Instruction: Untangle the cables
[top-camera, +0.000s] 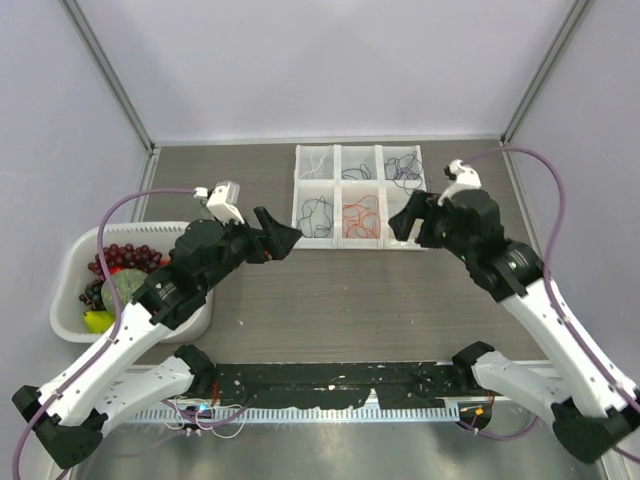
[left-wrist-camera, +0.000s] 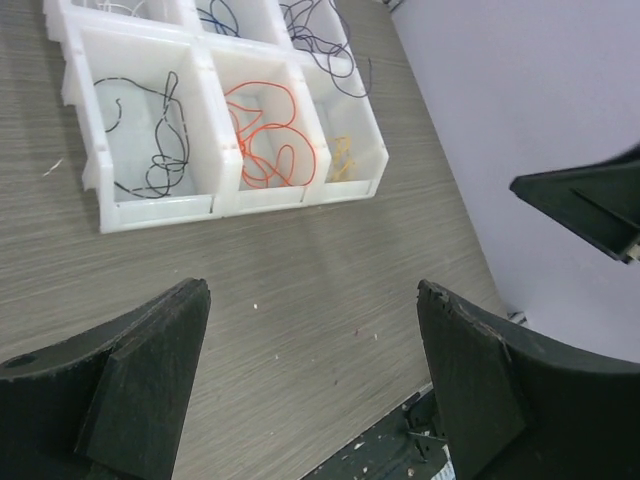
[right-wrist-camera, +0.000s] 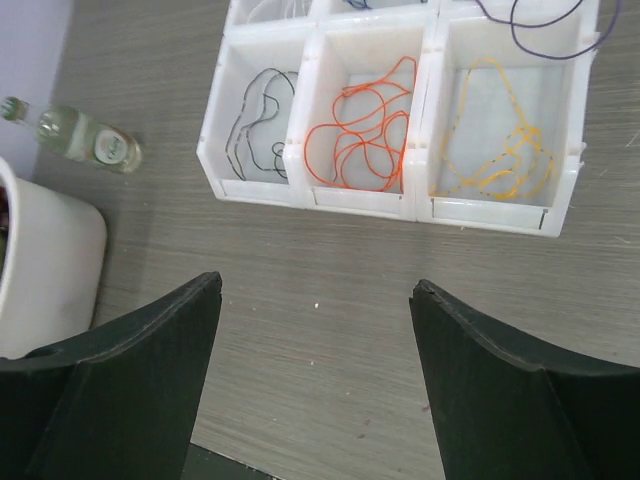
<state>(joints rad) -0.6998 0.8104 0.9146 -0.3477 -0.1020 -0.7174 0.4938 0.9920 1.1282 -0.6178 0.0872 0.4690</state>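
Note:
A white six-compartment tray (top-camera: 335, 200) stands at the back middle of the table. Each compartment holds a thin cable: black (top-camera: 317, 212), red-orange (top-camera: 360, 212), white (top-camera: 316, 162), dark blue (top-camera: 357, 172) and purple (top-camera: 405, 168). The wrist views also show a yellow cable (right-wrist-camera: 500, 150) in the front right compartment, beside the red-orange one (right-wrist-camera: 360, 130) and the black one (right-wrist-camera: 258, 125). My left gripper (top-camera: 281, 238) is open and empty, above the table left of the tray's front. My right gripper (top-camera: 406, 222) is open and empty, over the tray's front right corner.
A white basket (top-camera: 70, 262) with grapes and other fruit stands at the left edge under my left arm. A small clear bottle (right-wrist-camera: 85, 140) stands on the table left of the tray. A black strip (top-camera: 330, 380) runs along the near edge.

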